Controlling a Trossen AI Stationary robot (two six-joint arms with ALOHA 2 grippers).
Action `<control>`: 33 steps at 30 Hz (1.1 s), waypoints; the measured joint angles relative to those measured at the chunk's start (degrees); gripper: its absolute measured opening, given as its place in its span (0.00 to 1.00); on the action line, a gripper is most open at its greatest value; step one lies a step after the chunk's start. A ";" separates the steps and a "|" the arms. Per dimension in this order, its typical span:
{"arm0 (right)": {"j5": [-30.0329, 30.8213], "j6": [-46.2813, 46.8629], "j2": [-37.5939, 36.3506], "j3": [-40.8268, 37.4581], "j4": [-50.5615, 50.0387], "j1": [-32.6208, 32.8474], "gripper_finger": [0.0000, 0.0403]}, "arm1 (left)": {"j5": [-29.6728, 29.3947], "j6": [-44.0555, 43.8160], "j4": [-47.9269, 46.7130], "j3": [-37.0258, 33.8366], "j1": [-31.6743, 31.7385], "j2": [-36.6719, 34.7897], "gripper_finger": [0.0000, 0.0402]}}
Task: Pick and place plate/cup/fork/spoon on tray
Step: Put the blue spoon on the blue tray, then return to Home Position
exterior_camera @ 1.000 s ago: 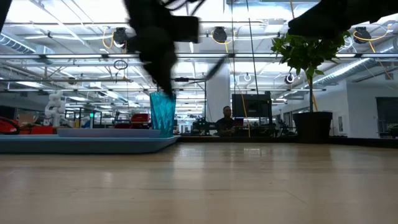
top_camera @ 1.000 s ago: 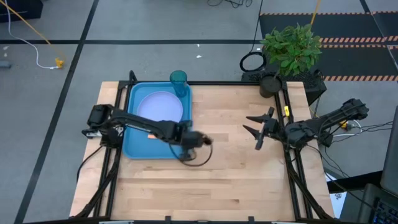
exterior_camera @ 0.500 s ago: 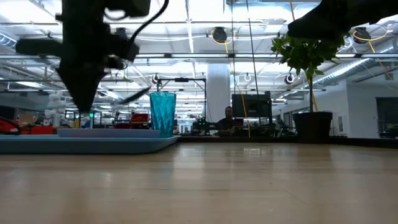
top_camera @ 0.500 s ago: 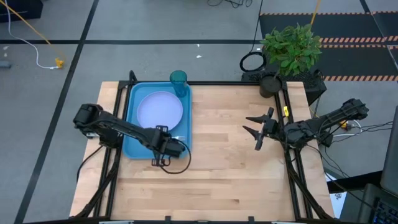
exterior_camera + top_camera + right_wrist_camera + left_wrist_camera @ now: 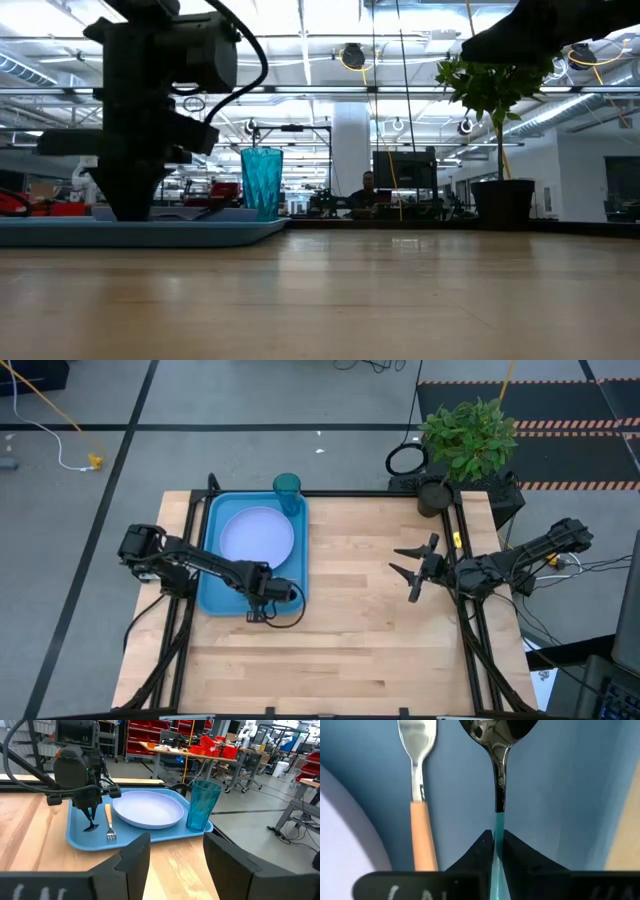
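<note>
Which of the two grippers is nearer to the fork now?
The left gripper. It is over the tray, shut on the spoon that lies right beside the fork. The right gripper hangs open far across the table.

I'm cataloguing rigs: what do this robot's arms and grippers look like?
Both arms are dark, slim and jointed. The left gripper has two black wedge-shaped fingers, and a black cable loops off its wrist. The right gripper has two black prongs, with a yellow spot behind it.

Wood bench [image 5: 350, 650], black frame rails. Potted green plant [image 5: 468, 435] at 1 o'clock corner, dark pot [image 5: 502, 203]. Grey floor, white cable [image 5: 45, 435] at 10 o'clock. Person seated [image 5: 366, 192] far behind; red bin shelves [image 5: 150, 730] in room.
</note>
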 joint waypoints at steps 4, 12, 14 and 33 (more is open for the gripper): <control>0.00 -0.51 0.00 0.00 0.01 0.00 0.44 | -0.32 1.46 3.73 -1.66 0.73 0.00 0.13; -0.02 -0.55 0.00 0.00 0.02 0.00 0.44 | -0.38 1.50 4.21 -1.85 1.20 -0.06 0.13; -0.02 -0.56 0.00 0.00 0.01 0.00 0.44 | -0.37 1.37 4.05 -1.85 1.20 -0.46 0.14; -6.15 -4.71 -0.21 -0.04 1.12 -0.12 0.42 | -3.31 16.08 17.33 -0.36 3.87 -20.21 0.16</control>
